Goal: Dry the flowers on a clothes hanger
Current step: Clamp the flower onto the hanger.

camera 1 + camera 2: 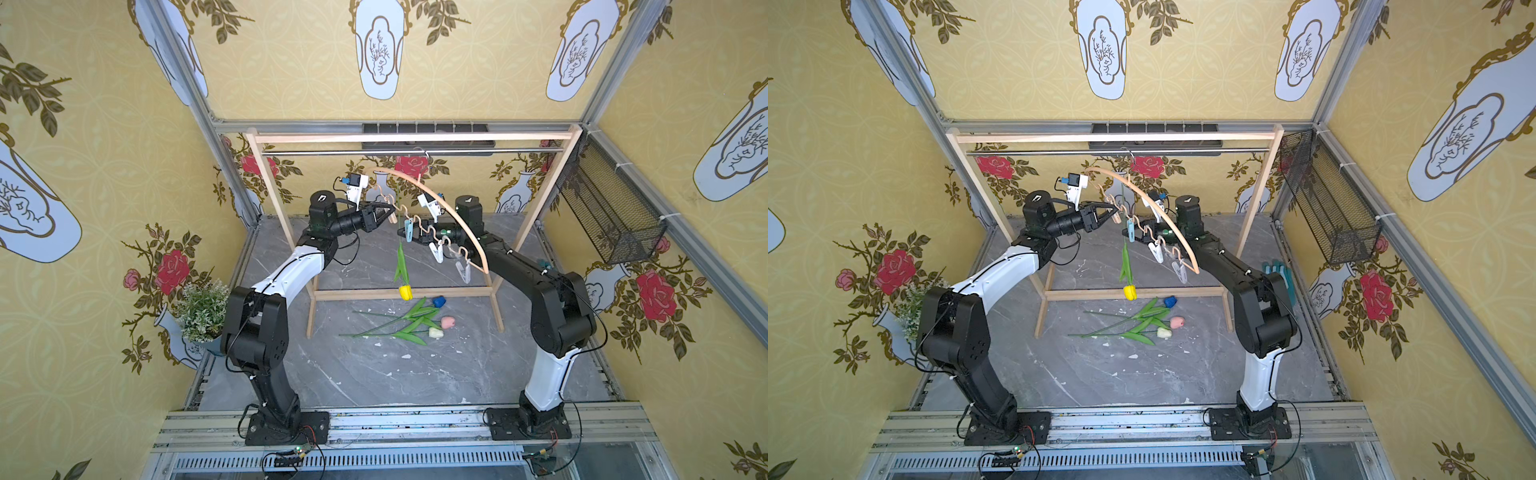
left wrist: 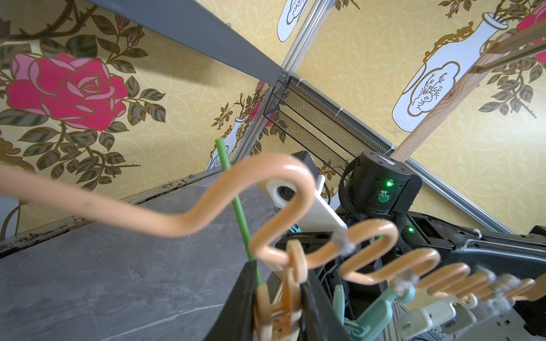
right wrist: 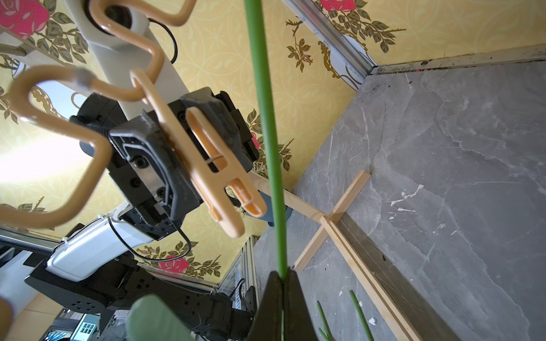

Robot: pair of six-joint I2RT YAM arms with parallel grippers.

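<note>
- The hanger (image 1: pixel 456 215) hangs by its hook (image 1: pixel 424 154) from the rail (image 1: pixel 332 153) of the rack (image 1: pixel 415 136). It is tilted, with the end by the left arm high and the other end low.
- The left pincer (image 1: pixel 392 210) is clamped on the peach pin (image 3: pixel 206 165), which hangs from the wavy bar (image 2: pixel 295 177) near the high end of the hanger. In the right wrist view its fingers (image 3: pixel 147 141) press the pin from both sides near the loop end, and the two prongs at the pin's free end stand a little apart.
- The right pincer (image 3: pixel 282 279) is closed tight on the stem (image 3: pixel 266 118) of the yellow tulip (image 1: pixel 405 292).
- In both top views that tulip hangs head down in the air, its head just above the rack's low crossbar, leaves (image 1: pixel 400 266) below the grip and bare stem rising past the wavy bar.
- The stem runs just beside the free end of the peach pin. It is not between the prongs, and I cannot tell whether it touches them.
- A teal pin (image 1: pixel 408 231) hangs next along the bar, right by the right pincer. Two white pins (image 1: pixel 436 252) hang lower, toward the low end.
- The other three flowers lie together on the bench (image 1: pixel 374 374) in front of the rack, stems crossing and heads toward the right arm: blue tulip (image 1: pixel 439 301) farthest back, pink tulip (image 1: pixel 447 321) in the middle, white tulip (image 1: pixel 435 332) nearest.
</note>
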